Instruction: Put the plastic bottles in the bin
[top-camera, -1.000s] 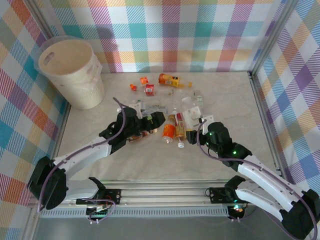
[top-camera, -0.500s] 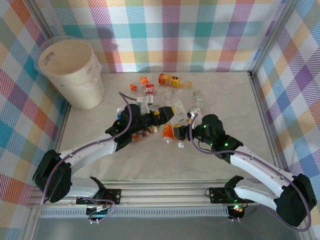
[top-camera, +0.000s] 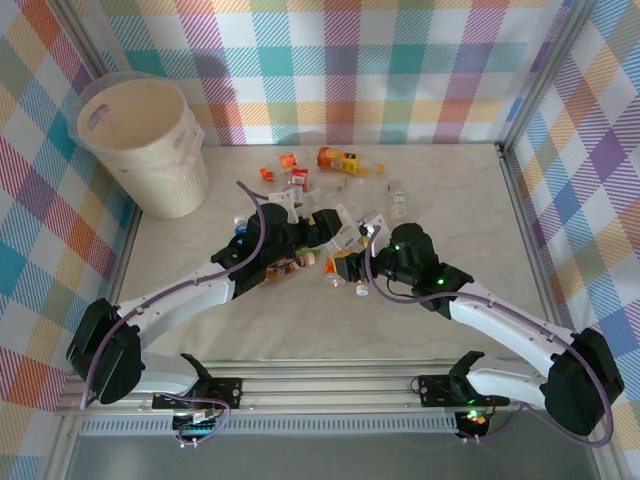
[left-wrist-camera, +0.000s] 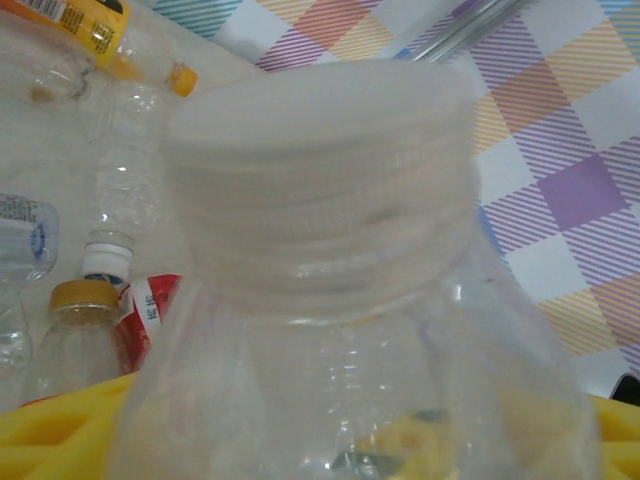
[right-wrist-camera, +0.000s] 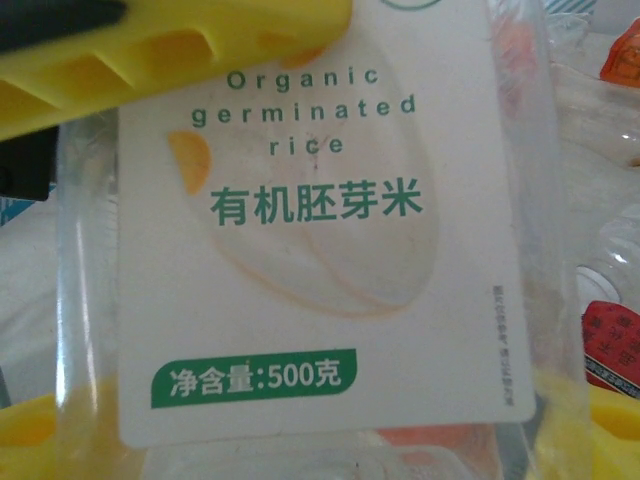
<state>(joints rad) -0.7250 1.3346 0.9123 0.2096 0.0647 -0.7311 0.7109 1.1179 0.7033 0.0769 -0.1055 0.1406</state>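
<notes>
A clear plastic bottle (top-camera: 349, 229) with a white cap and a white rice label hangs above the table's middle between my two grippers. In the left wrist view its cap end (left-wrist-camera: 320, 190) fills the frame, and my left gripper (left-wrist-camera: 340, 445) is closing on it, a yellow finger (left-wrist-camera: 60, 425) on each side. In the right wrist view my right gripper (right-wrist-camera: 320, 455) is shut on the same bottle's label (right-wrist-camera: 310, 220); the left gripper's yellow finger (right-wrist-camera: 180, 45) crosses the top. From above, the left gripper (top-camera: 330, 228) and right gripper (top-camera: 362, 242) face each other. The cream-white bin (top-camera: 160, 195) stands far left.
Several more bottles lie on the table: an orange one (top-camera: 340, 158) and small red ones (top-camera: 298, 178) at the back, a clear one (top-camera: 397, 196), and orange ones (top-camera: 335, 265) under the grippers. Checked walls close off the back and both sides.
The right arm carried the labelled bottle left and forward. The left gripper reached right to meet it and narrowed its jaws onto the bottle's cap end.
</notes>
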